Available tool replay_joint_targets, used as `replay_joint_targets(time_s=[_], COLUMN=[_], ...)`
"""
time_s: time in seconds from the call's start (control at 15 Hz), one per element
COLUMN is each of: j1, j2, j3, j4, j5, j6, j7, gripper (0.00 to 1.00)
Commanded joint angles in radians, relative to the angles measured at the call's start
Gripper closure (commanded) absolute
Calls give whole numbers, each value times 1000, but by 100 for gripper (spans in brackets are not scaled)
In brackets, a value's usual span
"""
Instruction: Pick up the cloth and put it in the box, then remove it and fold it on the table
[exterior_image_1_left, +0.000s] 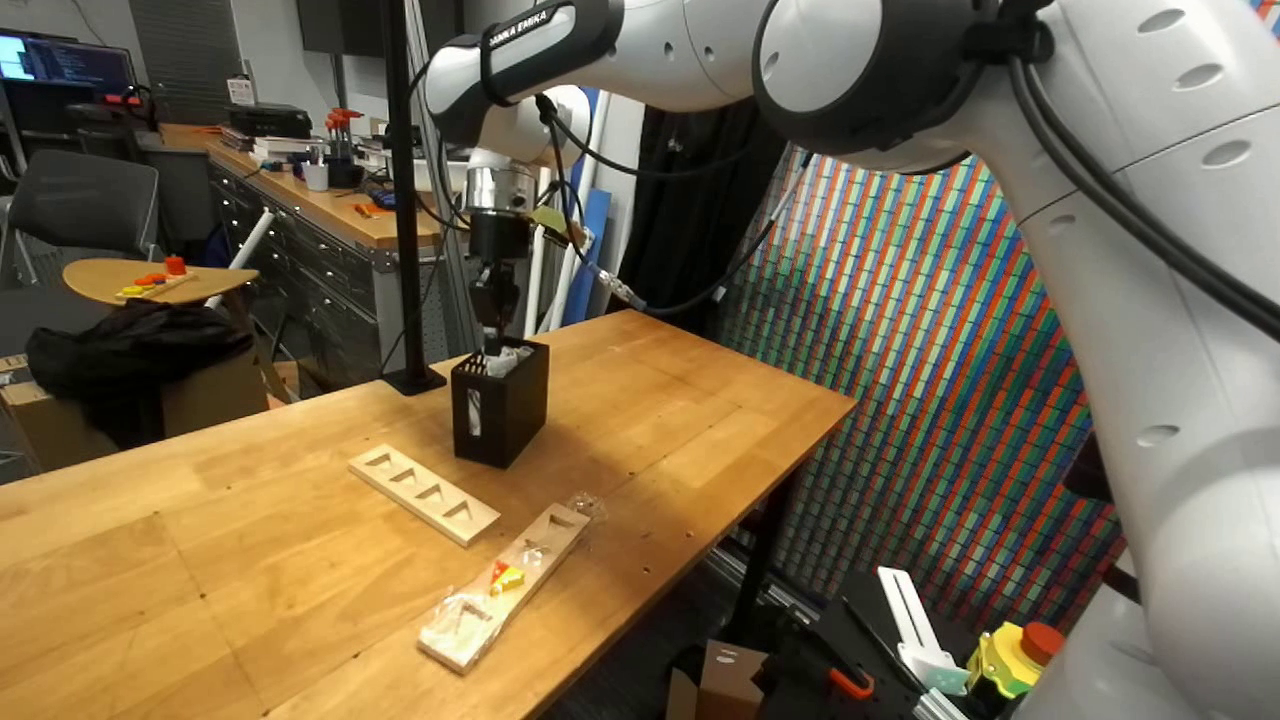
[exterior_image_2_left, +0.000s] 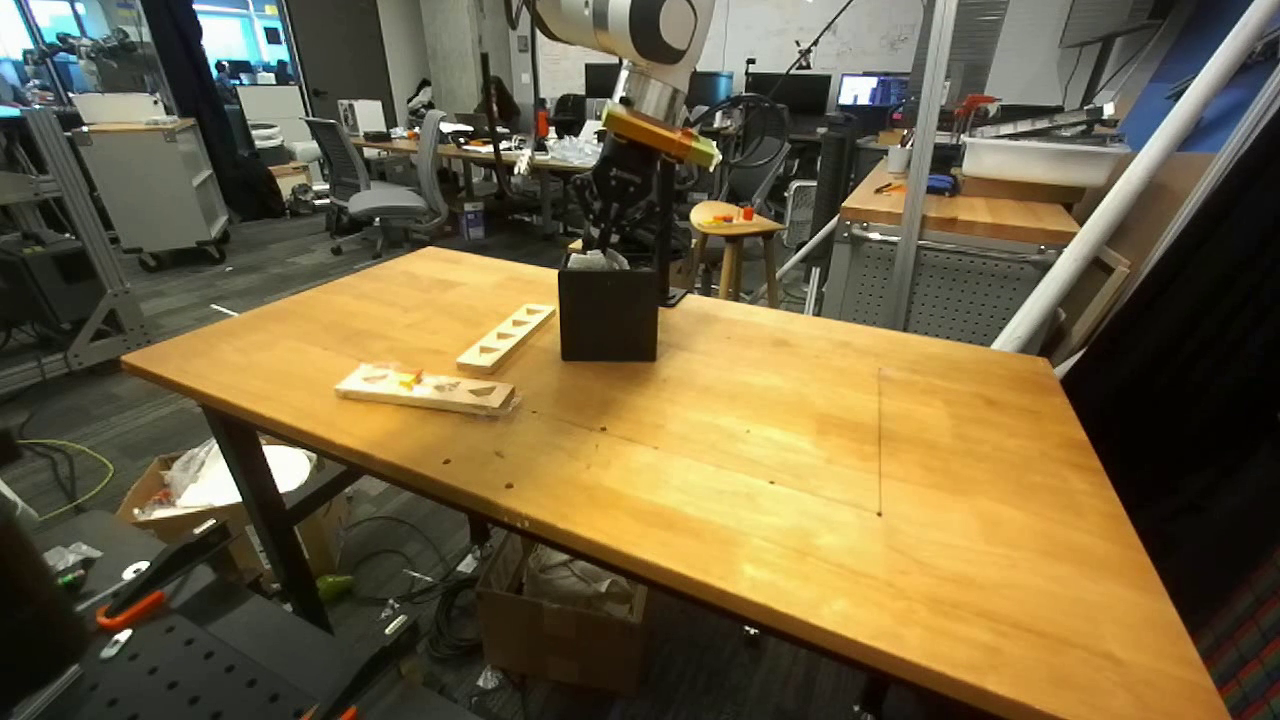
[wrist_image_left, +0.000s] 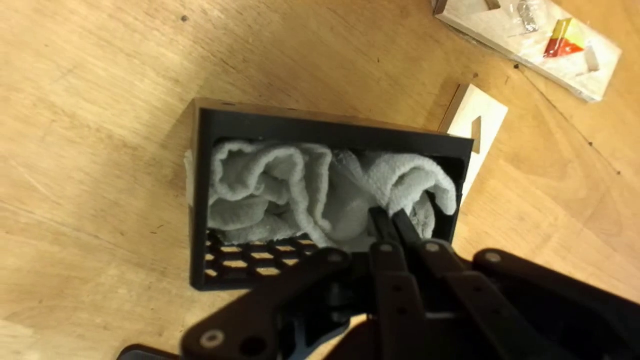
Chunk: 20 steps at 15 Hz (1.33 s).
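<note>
- Looking down into the black upright perforated box (wrist_image_left: 330, 127), we find the off-white soft fabric cloth (wrist_image_left: 305, 200) bunched inside it, with no clear long axis showing.
- Our black two-fingered gripper (wrist_image_left: 391, 214) stands at the box's mouth, near the end by the bare wooden slotted board (exterior_image_1_left: 422, 498); the jaws are narrow and, as far as such dark tips let us judge, pinching a fold of cloth.
- More of the cloth lies towards the box's opposite end, so drawing it out would, we think, call for a straight lift, lest the box drag along.
</note>
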<state>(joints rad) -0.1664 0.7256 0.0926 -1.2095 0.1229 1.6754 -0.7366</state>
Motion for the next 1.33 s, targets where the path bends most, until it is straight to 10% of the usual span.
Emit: replay_joint_targets(time_s=[0.0, 1.27], j1=[1, 7], j2=[-42, -134], j3=[-6, -23], j4=[-16, -38], j5=[-7, -26], j6=[-12, -4], j7=[-3, 9], gripper=[98, 98])
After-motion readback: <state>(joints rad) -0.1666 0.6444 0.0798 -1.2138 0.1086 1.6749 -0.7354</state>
